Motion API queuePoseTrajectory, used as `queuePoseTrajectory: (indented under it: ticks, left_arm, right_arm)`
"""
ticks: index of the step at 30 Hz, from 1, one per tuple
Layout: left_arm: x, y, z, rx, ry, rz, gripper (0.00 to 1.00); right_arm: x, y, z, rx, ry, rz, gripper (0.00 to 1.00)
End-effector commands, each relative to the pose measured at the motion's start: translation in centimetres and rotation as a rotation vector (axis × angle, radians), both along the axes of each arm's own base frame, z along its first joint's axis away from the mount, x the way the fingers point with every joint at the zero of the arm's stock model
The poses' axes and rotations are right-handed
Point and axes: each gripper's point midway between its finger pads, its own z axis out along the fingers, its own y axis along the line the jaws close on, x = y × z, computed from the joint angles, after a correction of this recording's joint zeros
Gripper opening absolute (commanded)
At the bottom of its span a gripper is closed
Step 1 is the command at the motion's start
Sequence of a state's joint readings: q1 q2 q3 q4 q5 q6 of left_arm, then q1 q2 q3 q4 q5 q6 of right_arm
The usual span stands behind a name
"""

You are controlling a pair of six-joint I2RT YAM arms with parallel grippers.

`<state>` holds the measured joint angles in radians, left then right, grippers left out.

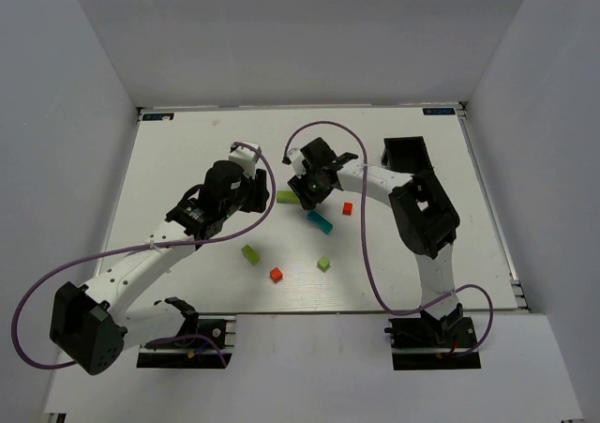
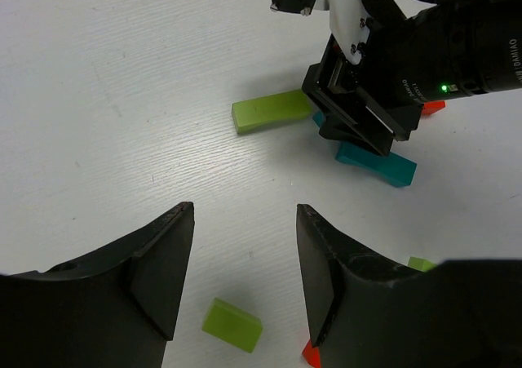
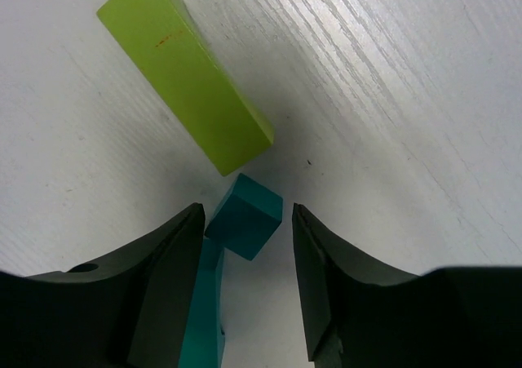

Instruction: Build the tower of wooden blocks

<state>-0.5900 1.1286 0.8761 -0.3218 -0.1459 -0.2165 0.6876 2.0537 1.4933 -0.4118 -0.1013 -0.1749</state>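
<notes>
The right gripper (image 3: 246,213) sets its black fingers (image 3: 163,278) either side of the small teal wooden cube (image 3: 245,225), slim gaps showing, nothing clamped yet; straddling it looks like readying a lift. The long lime-green wooden bar (image 3: 183,70) lies just beyond, apart. The left gripper (image 2: 245,211) hangs spread and empty, probably keeping clear. On the white table (image 1: 187,151), all loose, no tower: one teal bar, one small teal cube, one long lime bar, two small lime blocks (image 1: 250,253), two red cubes (image 1: 276,274).
</notes>
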Motion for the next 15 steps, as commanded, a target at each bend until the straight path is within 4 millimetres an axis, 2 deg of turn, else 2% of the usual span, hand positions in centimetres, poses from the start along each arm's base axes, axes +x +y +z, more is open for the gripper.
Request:
queuePoseTrajectory:
  ticks: [1,10,14,15]
  left_arm:
    - [0.3,-0.1,1.5,-0.027,-0.025,0.005,0.64]
    - [0.3,-0.1,1.5,-0.027,-0.025,0.005,0.64]
    - [0.3,-0.1,1.5,-0.027,-0.025,0.005,0.64]
    - [0.3,-0.1,1.5,-0.027,-0.025,0.005,0.64]
  right_arm:
    - [1.5,0.7,0.7,0.013,-0.040,-0.026,0.53]
    - [2.3,0.3,0.5,-0.009,-0.070,-0.050,0.35]
    - [2.6,-0.3,1.6,-0.020,-0.113,-0.044,0.25]
    - [3.0,-1.0,2.4,-0.037,-0.157,-0.063,0.23]
